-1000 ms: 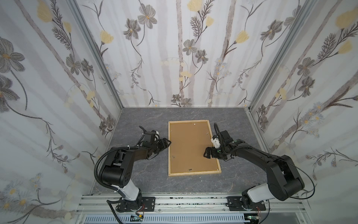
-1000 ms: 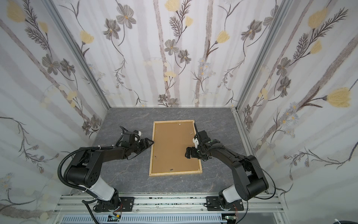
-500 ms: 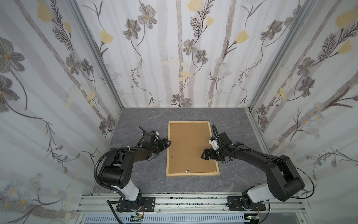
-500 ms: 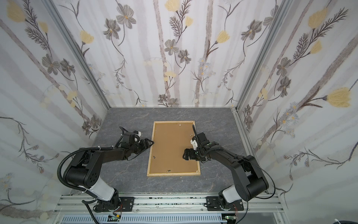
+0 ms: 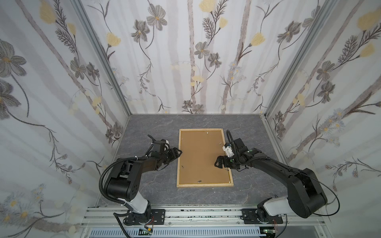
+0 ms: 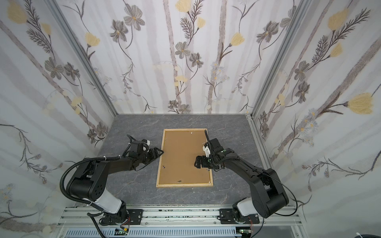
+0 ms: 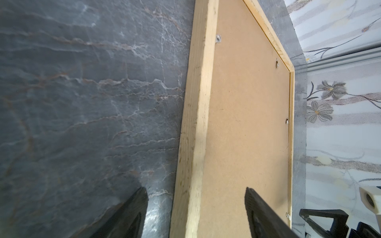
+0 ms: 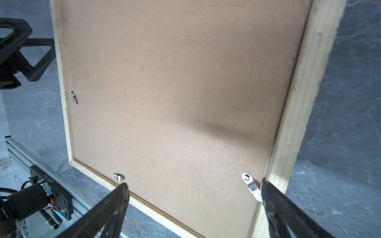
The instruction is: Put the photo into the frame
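The large light-wood rectangular frame [image 5: 204,185] is lying face down on the grey marbled table [image 5: 156,127], brown fibreboard backing panel [image 5: 201,158] closing it and the photo unseen, so the right gripper [image 5: 217,162], jaws apart, is best nudging the small silver turn-clip [image 8: 252,186] sideways while the left gripper [image 5: 179,151], jaws apart, is straddling the opposite rail.

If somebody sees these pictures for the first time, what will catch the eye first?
First, the light wooden frame lying flat in the middle of the grey table, back side up, filled by a brown backing panel. Then, black against it, the left pincer open across its left strip and the right pincer open above the panel near the right strip. Flowered walls surround everything.
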